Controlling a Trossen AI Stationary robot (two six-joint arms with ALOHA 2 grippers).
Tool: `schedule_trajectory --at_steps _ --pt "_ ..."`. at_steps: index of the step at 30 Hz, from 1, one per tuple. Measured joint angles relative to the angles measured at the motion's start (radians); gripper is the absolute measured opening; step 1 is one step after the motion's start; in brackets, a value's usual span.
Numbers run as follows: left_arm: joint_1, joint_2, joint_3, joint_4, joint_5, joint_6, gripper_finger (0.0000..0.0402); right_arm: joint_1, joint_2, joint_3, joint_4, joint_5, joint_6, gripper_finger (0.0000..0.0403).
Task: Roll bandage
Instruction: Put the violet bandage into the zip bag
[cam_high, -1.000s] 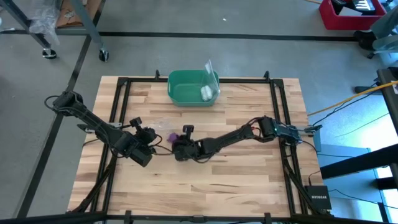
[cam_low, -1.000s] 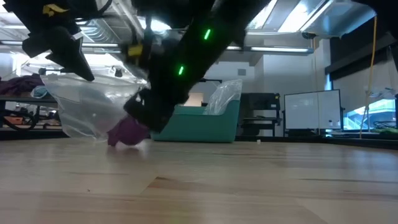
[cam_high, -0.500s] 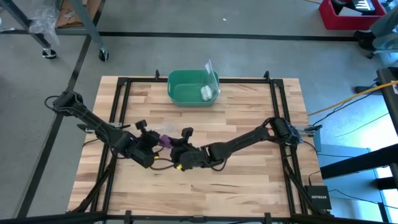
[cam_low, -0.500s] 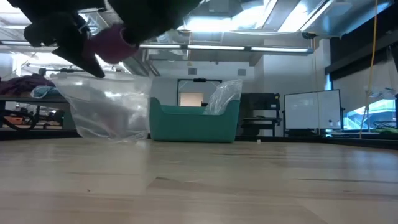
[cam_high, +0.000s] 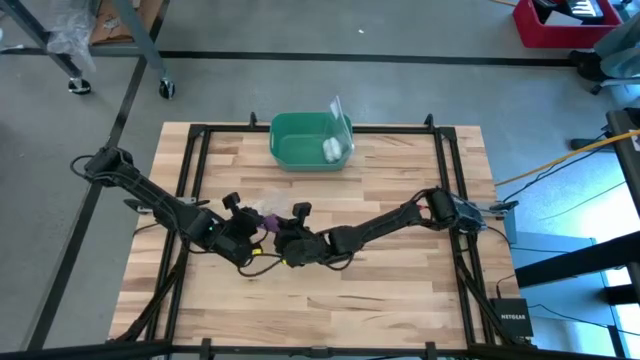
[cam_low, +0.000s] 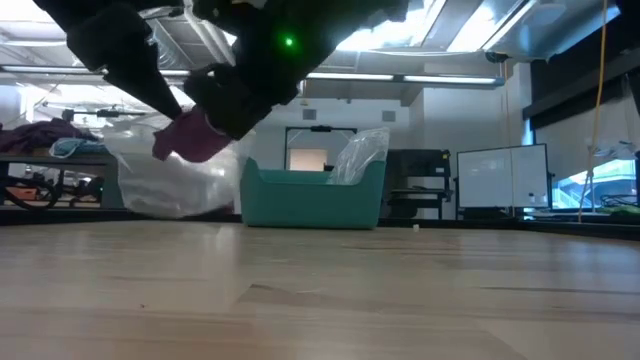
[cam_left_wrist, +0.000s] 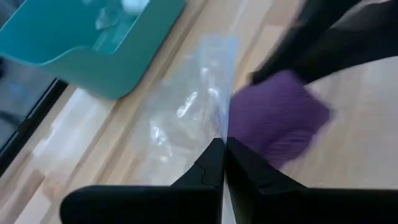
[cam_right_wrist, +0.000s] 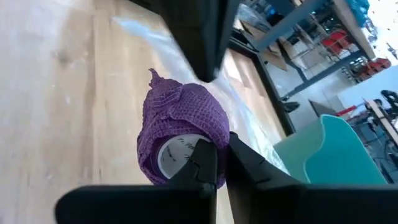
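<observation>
The bandage (cam_right_wrist: 180, 121) is a small purple roll with a white core, and my right gripper (cam_right_wrist: 222, 163) is shut on it. In the low view the bandage (cam_low: 190, 140) hangs clear above the table. Close beside it on the left, my left gripper (cam_left_wrist: 224, 149) is shut on a clear plastic bag (cam_left_wrist: 186, 112). From above, both grippers meet near the table's middle, with the bandage (cam_high: 268, 222) between them. The bag (cam_low: 170, 185) hangs below my left gripper. My left gripper pinches a thin edge of the clear bag (cam_left_wrist: 226, 121) between its two fingertips, slanting down from the table's left. The bag spreads away from the fingers, slack; its lower part reaches the table. My right gripper grips the roll at its open end, on the rim beside the white core (cam_right_wrist: 177, 152). The fingers (cam_right_wrist: 205, 158) come from the table's right, slanting down. The roll is lifted clear of the table, and a loose tail sticks out at its far end (cam_right_wrist: 154, 78).
A green bin (cam_high: 310, 140) stands at the table's far edge with a white roll (cam_high: 331, 150) and some clear plastic in it. A black frame (cam_high: 445, 170) runs around the tabletop. Bare wood lies along the near edge and to the right.
My right gripper has risen and carried the purple roll off the table, where it lay a second ago, up beside my left gripper. My left gripper has turned a little while keeping hold of the clear bag.
</observation>
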Motion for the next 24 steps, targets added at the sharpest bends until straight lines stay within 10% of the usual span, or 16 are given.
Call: schedule_trajectory --at_steps 24 --pt "0.003 0.000 0.000 -0.028 0.004 -0.006 0.0002 0.031 -0.034 0.021 0.080 0.194 -0.181 0.0016"
